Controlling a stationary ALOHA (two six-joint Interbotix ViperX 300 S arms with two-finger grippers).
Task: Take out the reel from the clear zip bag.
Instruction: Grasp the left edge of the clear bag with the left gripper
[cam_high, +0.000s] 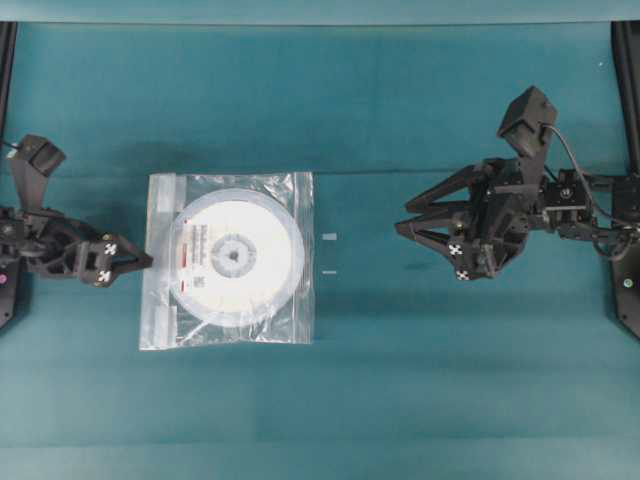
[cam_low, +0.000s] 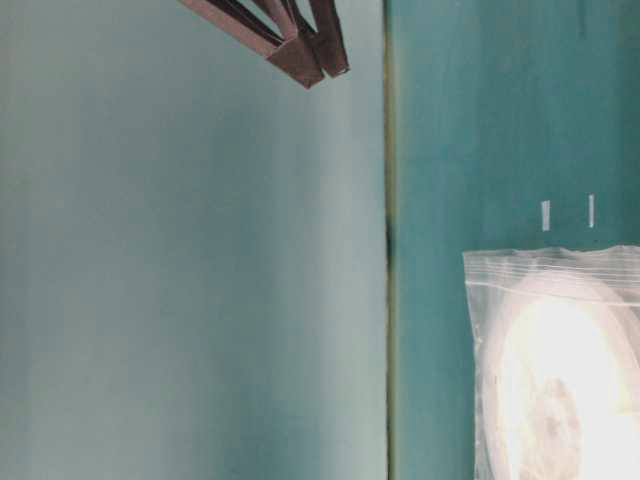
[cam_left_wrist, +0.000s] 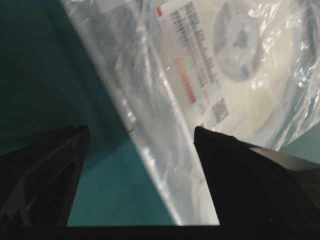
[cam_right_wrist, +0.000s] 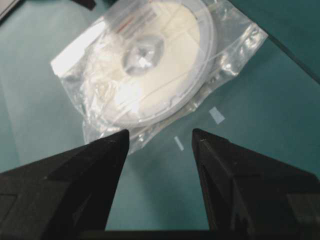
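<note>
The left end effector (cam_high: 142, 262) lay low at the left edge of the table (cam_high: 420, 400), its fingers apart with nothing between them. In the overhead view its tips reached the left edge of the bag (cam_high: 228, 260), at the zip strip; whether they touched the plastic could not be told. The left wrist view showed the two dark fingers (cam_left_wrist: 45, 180) spread wide, the bag's (cam_left_wrist: 150, 130) edge running diagonally between them over the teal surface.

The bag lay flat on the table, left of centre, roughly square and crinkled. The reel (cam_high: 235, 258) sat wholly inside it, flat, filling most of the bag. Its white label (cam_high: 205, 258) with red marks lay on the left half of the disc, beside the grey hub (cam_high: 236, 255). In the left wrist view the label's (cam_left_wrist: 192, 60) small print and a red bar were legible through the plastic, with the hub (cam_left_wrist: 240, 40) beyond.

Just right of the bag, two small white tape marks (cam_high: 330, 254) were stuck to the table, one above the other.

The right end effector (cam_high: 405, 218) hung well apart from the bag, to the right of the marks, pointing left toward it. Its fingers stood apart and held nothing. The right wrist view looked between its two fingers (cam_right_wrist: 75, 180) at the bag (cam_right_wrist: 235, 45) and the reel (cam_right_wrist: 165, 65) lying farther off, with the marks (cam_right_wrist: 216, 115) nearer.

In the table-level view only dark finger tips (cam_low: 300, 50) showed at the top, and the bag's (cam_low: 490, 290) corner at lower right.
</note>
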